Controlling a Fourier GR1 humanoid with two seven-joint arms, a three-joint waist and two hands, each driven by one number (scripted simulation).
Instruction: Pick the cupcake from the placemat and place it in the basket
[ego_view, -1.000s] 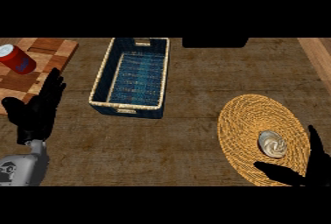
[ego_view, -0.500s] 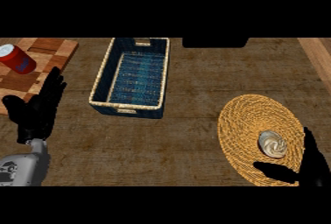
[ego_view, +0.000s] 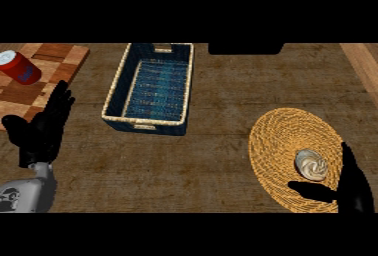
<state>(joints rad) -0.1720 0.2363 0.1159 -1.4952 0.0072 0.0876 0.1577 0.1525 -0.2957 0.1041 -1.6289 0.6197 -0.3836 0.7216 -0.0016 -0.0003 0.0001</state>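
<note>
A round woven straw placemat (ego_view: 291, 150) lies at the right of the dark wooden counter (ego_view: 221, 90), with a pale swirl-topped cupcake (ego_view: 312, 165) on its near right part. The black right hand (ego_view: 347, 187) is open just beside the cupcake, thumb below it. Farther left stands a rectangular blue-lined wicker basket (ego_view: 114, 97). The black left hand (ego_view: 43, 130) rests open at the left, beside a wooden chopping board (ego_view: 44, 75) bearing a red can (ego_view: 20, 67).

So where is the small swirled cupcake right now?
The swirled cupcake lies on the round woven placemat at lower right, beside the open right hand.
</note>
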